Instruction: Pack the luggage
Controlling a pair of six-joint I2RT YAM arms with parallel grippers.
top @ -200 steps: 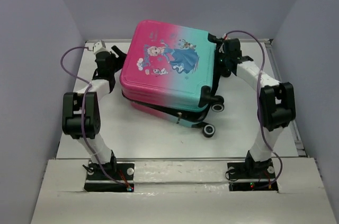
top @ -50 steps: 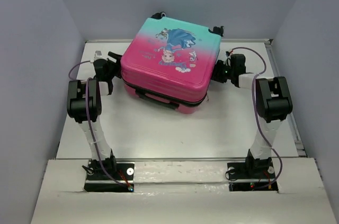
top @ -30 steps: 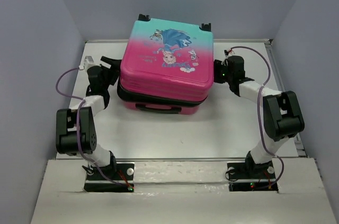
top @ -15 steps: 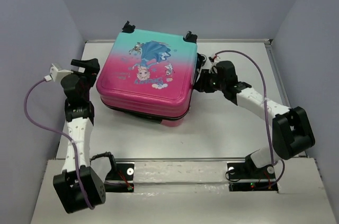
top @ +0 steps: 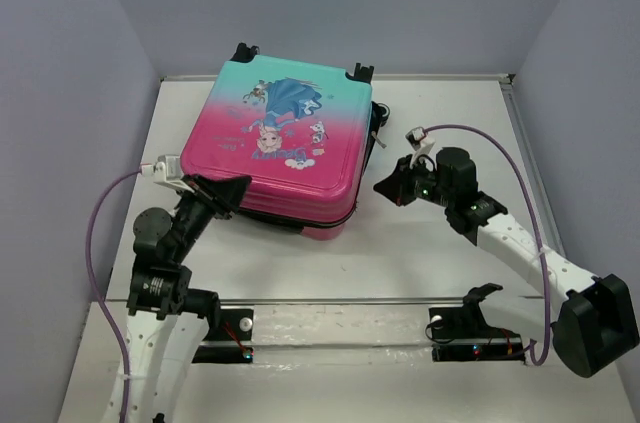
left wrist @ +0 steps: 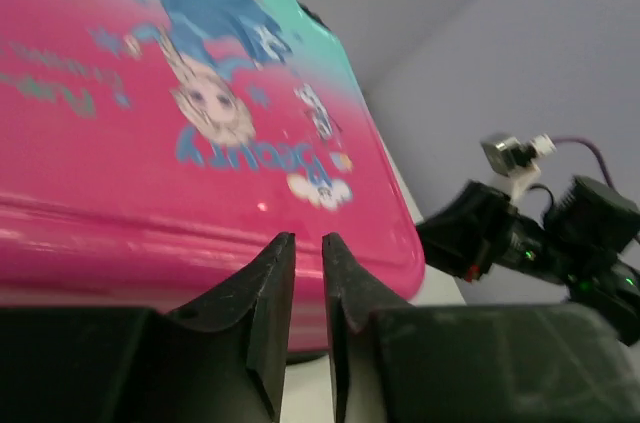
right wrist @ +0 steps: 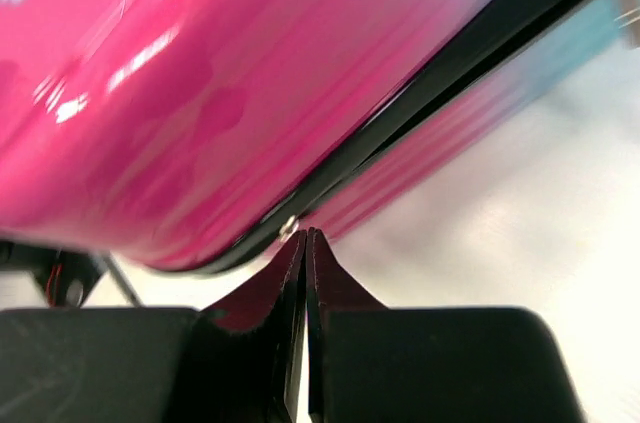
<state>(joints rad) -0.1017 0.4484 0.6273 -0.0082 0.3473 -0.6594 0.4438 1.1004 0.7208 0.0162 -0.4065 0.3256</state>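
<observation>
The luggage (top: pixel 280 143) lies flat and closed on the white table, pink end near me, teal end and black wheels far. My left gripper (top: pixel 232 189) sits raised at its near-left corner. In the left wrist view the left gripper (left wrist: pixel 307 240) shows a narrow gap with nothing in it, the pink shell (left wrist: pixel 150 143) just beyond. My right gripper (top: pixel 383 186) hovers just off the case's right near corner. In the right wrist view the right gripper (right wrist: pixel 303 234) is shut, its tips beside a small metal zipper pull (right wrist: pixel 289 228) on the black zipper trim (right wrist: pixel 420 113); no grip shows.
Grey walls close in the table (top: pixel 430 243) on the left, back and right. A raised rail (top: pixel 530 163) runs along the right edge. Purple cables (top: pixel 100 233) loop off both wrists. Bare table surface lies in front of the case and to its right.
My left arm swung from the case's left side up and toward me to its near-left corner, and its jaws narrowed. My right gripper, already shut, drew back from the case's right side. The case barely moved.
</observation>
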